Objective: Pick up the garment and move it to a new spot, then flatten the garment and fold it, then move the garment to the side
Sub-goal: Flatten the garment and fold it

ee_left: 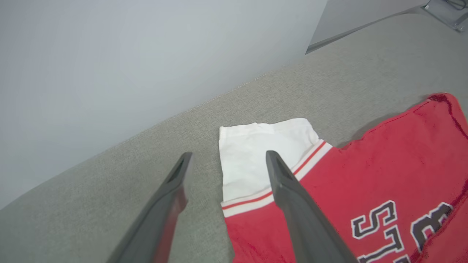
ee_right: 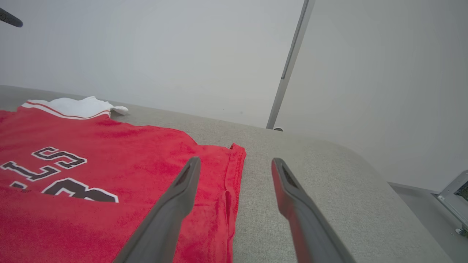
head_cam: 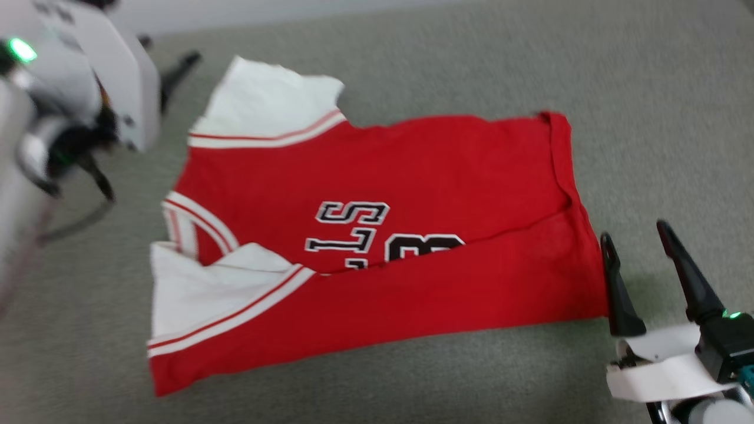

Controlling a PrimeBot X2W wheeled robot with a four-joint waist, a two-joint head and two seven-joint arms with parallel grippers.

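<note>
The garment [head_cam: 442, 153] is a red shirt with white sleeves, spread on the grey cloth surface [head_cam: 648, 88]. Its near long side is folded up over the black lettering. My left gripper [head_cam: 168, 56] hovers open to the left of the far white sleeve [head_cam: 265, 100]; in the left wrist view the gripper [ee_left: 229, 155] has that sleeve [ee_left: 256, 153] between its fingers' lines, with the garment [ee_left: 384, 164] to the right. My right gripper [head_cam: 635, 235] stands open just off the shirt's right hem. In the right wrist view this gripper [ee_right: 237, 160] straddles the hem of the garment [ee_right: 109, 146]. Nothing is held.
The grey surface [ee_right: 310, 164] extends well beyond the shirt on the right and front. A pale wall [ee_left: 109, 54] rises behind its far edge. A metal fitting [ee_right: 453, 193] sits on the floor past the right end.
</note>
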